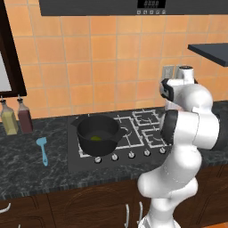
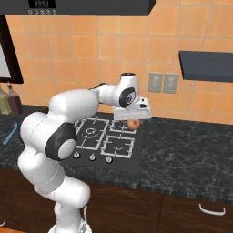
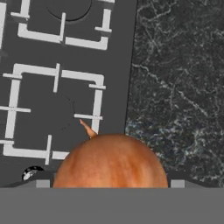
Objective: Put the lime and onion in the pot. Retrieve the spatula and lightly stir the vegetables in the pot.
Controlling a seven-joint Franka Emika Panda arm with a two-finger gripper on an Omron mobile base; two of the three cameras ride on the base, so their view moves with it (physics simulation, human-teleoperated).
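The black pot stands on the stove's left burner with the yellow-green lime lying inside it. My gripper hangs above the stove's right side, shut on the orange-brown onion, which bulges large at the bottom of the hand view as the onion. Below the onion lie a right-hand burner grate and the stove's edge. The light-blue spatula rests on the dark counter left of the stove; a sliver of the spatula shows at the far left.
The stove has white grates and a row of knobs along its front. Two bottles stand at the back left against the tiled wall. Dark marble counter stretches right of the stove. A dark shelf projects from the wall.
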